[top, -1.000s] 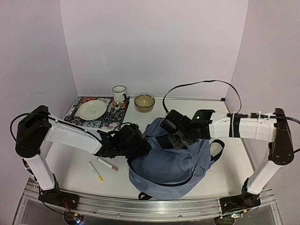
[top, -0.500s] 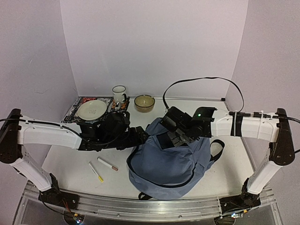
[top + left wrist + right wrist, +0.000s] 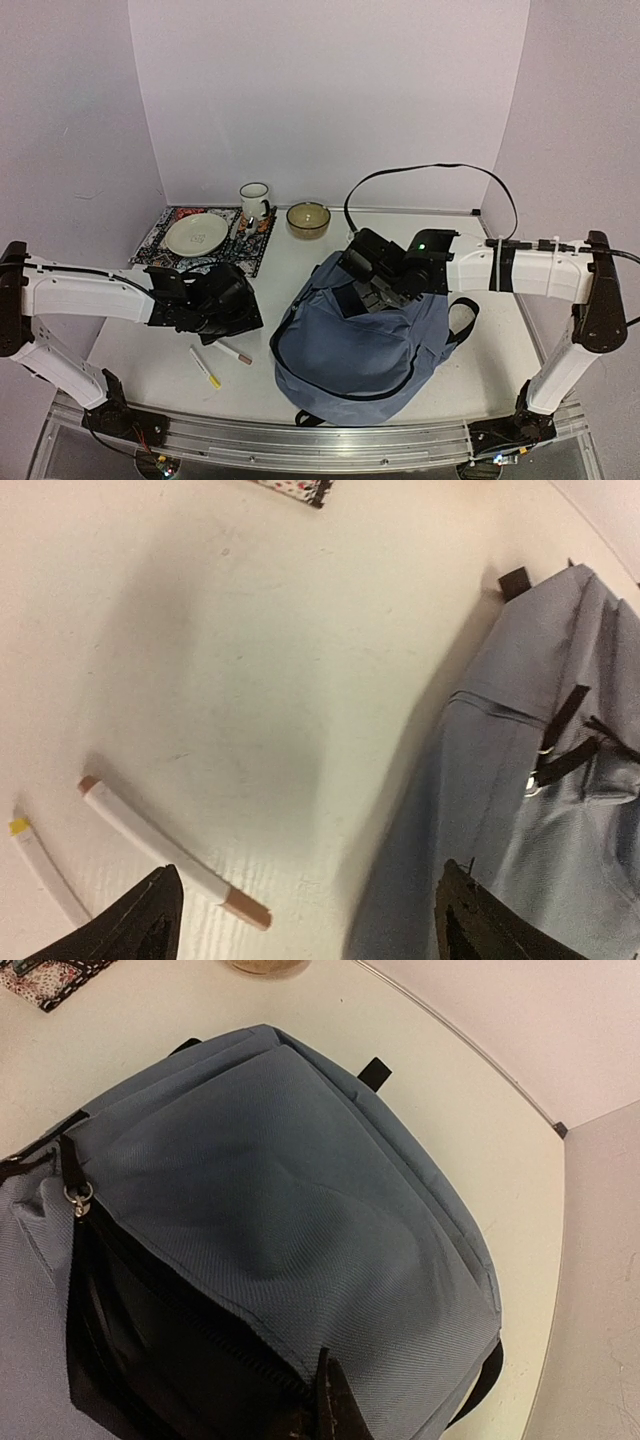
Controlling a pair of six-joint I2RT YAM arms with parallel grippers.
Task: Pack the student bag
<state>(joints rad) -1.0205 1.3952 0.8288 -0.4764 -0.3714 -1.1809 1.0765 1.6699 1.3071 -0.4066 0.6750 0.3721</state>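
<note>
**Left gripper**: jaws spread wide with nothing between them. Its two black fingertips frame a patch of bare table. From above it is held over the tabletop, just left of the bag and not touching it.

**Beneath and beside it:** a white marker with brown caps lies flat on the table, one end close to the left-hand fingertip in the wrist view. A second white marker with a yellow tip lies nearby, apart from the first and farther from the bag.

**Right gripper**: jaws drawn narrow, closed on the hem of the bag's front flap. Only the dark tips show, at the bottom edge of the wrist view.

**Student bag**: grey-blue fabric, lying flat on the table right of centre, between the two arms, its top toward the far wall.
- The gripped flap is raised, with a dark opening beneath it.
- A metal zipper pull hangs at the left end of that opening.
- A black strap loops out on the bag's right side and rests on the table.

**Far left of the table:**
- A patterned mat carries a pale plate.
- A white mug stands at the mat's far edge.
- A tan bowl sits just beside the mug on bare table, close behind the bag's top.
- There are small items on the mat next to the plate, too small to identify.
</note>
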